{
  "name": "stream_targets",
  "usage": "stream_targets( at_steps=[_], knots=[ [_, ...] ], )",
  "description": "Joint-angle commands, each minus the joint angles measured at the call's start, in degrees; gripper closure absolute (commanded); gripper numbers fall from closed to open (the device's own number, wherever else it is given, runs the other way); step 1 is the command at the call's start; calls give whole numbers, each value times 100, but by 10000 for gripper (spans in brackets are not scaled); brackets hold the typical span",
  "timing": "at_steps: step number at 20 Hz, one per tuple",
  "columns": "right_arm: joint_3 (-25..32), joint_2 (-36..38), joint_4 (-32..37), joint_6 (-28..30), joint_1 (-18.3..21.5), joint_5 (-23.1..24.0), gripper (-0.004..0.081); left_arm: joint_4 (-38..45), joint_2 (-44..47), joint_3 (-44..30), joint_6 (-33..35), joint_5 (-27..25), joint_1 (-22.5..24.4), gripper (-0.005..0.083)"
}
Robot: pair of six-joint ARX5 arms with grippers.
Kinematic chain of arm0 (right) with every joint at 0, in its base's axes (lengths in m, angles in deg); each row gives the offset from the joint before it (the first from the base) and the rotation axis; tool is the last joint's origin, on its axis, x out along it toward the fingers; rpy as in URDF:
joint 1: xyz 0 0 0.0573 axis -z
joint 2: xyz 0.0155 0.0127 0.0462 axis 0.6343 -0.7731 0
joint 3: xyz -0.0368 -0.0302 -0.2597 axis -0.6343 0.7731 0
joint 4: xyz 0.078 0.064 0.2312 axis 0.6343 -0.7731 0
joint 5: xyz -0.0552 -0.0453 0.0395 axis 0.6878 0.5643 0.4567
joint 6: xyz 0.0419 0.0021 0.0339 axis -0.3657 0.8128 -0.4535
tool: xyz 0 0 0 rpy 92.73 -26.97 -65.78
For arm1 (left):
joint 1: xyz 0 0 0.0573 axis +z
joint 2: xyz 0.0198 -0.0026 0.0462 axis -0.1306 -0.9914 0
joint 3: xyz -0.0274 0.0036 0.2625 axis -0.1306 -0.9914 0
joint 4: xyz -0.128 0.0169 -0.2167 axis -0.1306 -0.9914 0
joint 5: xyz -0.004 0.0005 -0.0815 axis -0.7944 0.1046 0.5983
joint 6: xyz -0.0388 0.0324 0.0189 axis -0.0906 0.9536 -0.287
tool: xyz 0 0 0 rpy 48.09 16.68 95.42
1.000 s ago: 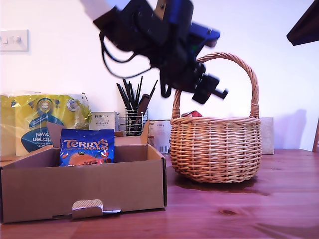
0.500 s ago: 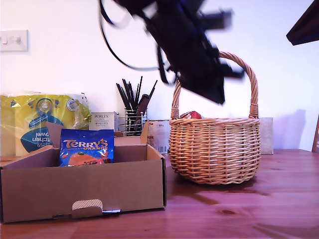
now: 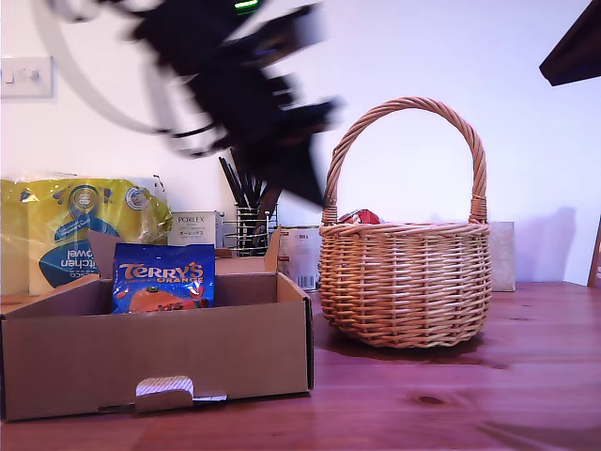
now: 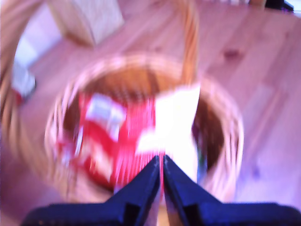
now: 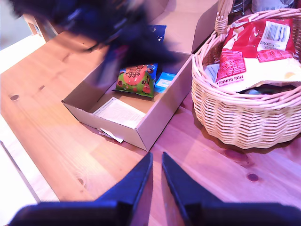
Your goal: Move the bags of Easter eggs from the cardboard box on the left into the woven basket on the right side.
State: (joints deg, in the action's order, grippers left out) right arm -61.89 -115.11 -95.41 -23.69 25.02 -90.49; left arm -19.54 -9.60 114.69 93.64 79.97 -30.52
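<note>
My first end effector [image 4: 162,162] empty, jaws nearly closed, blurred up and to the left of woven basket [image 3: 404,282]. Terry's Orange bag [image 3: 163,278] upright in cardboard box [image 3: 160,352], toward exterior view's left. My second end effector [image 5: 155,162] narrow, empty, over counter [image 3: 451,395].

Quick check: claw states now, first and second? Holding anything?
My first claw: closed, nothing between the fingers, up and to the left of the woven basket.
My second claw: nearly closed with a thin gap, empty, over the table.
</note>
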Motion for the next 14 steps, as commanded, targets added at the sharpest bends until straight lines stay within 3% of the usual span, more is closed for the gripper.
stream_targets(
  at_steps=[1,4,7,10,14],
  knots=[
    [-70,13,28,17,-26,-39,717,-13,420,-304,393,483,448,793],
    [-70,13,26,15,-26,-42,717,-584,796,-387,1115,1397,1467,793],
    [-68,13,42,15,-26,-42,717,-603,841,-374,2039,1556,2297,793],
    [-70,13,72,13,-26,-42,717,-540,841,-354,2979,1956,2802,793],
    [-70,13,105,13,-26,-42,717,-612,841,-168,3042,2166,3073,776]
  ],
)
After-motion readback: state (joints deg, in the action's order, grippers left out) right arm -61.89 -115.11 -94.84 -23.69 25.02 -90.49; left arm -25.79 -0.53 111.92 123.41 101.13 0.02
